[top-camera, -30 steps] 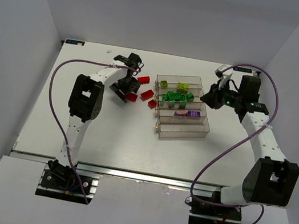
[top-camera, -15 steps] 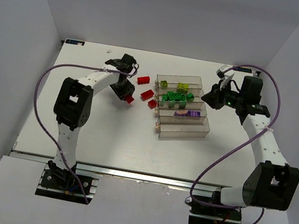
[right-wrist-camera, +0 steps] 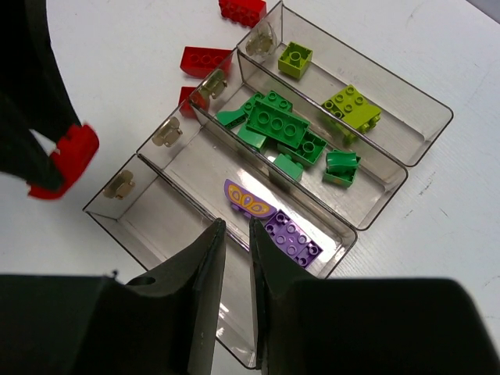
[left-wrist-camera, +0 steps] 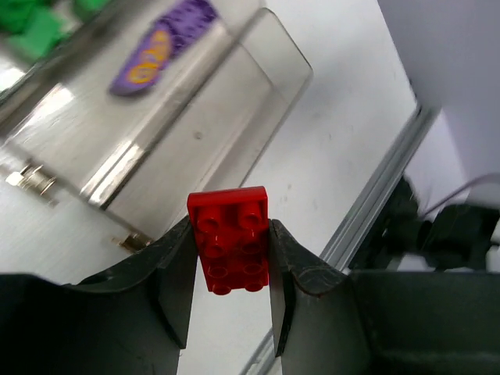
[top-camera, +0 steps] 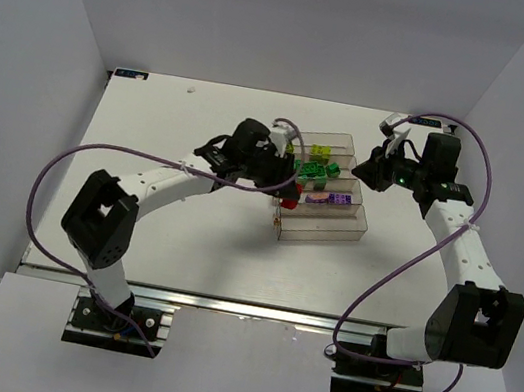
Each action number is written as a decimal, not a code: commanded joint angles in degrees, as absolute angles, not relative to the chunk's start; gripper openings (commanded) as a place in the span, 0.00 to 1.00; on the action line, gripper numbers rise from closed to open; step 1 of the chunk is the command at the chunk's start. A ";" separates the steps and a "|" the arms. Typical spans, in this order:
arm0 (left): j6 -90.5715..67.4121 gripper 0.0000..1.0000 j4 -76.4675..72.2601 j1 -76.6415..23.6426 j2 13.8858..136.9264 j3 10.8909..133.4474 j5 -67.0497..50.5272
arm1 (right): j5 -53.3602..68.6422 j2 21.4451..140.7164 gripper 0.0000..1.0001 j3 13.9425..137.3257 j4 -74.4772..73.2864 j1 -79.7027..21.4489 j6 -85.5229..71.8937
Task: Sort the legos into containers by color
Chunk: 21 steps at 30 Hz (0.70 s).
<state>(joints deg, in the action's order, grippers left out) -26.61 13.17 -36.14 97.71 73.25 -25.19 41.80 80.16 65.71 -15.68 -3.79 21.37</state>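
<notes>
left tool (left-wrist-camera: pixel 231 293): clamped on a red lego (left-wrist-camera: pixel 231 241), over the empty tray (left-wrist-camera: pixel 195 148)
right tool (right-wrist-camera: pixel 237 269): empty, nearly shut
labels: none readable

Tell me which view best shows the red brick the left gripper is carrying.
The left wrist view: the red brick fills the centre, pinched between the left gripper fingers, studs visible. The right wrist view catches it at the left edge, partly hidden. The top view shows only a red speck.
</notes>
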 commanded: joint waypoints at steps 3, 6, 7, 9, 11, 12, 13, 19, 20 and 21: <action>-10.12 0.00 8.35 -39.10 100.71 77.95 -30.50 | 42.45 77.79 0.24 65.57 -14.59 -3.60 21.27; -4.67 0.00 8.88 -40.69 103.79 80.50 -30.32 | 42.01 76.73 0.24 64.87 -14.59 -3.52 21.36; -2.40 0.00 8.88 -41.13 104.58 80.94 -29.71 | 41.75 76.55 0.24 64.60 -14.68 -3.52 21.44; -0.45 0.00 8.62 -42.27 106.52 81.73 -29.44 | 41.57 75.76 0.24 64.07 -14.77 -3.52 21.71; 2.28 0.03 8.09 -42.97 107.66 81.91 -29.01 | 41.22 75.15 0.24 63.72 -14.94 -3.51 21.88; 2.63 0.05 8.09 -43.67 108.88 82.18 -28.66 | 41.22 75.06 0.25 63.55 -15.03 -3.52 22.15; 2.72 0.10 8.00 -43.86 109.42 82.35 -27.96 | 41.05 74.88 0.25 63.46 -15.20 -3.52 22.24; 3.69 0.40 8.26 -46.32 110.66 82.71 -22.16 | 41.39 74.27 0.32 62.49 -15.64 -3.34 22.76; 3.69 0.50 7.91 -46.49 110.48 82.62 -21.02 | 41.48 74.18 0.35 62.40 -15.64 -3.17 22.85; 3.69 0.53 7.65 -46.49 110.30 82.53 -20.57 | 41.57 74.18 0.37 62.32 -15.64 -3.16 22.94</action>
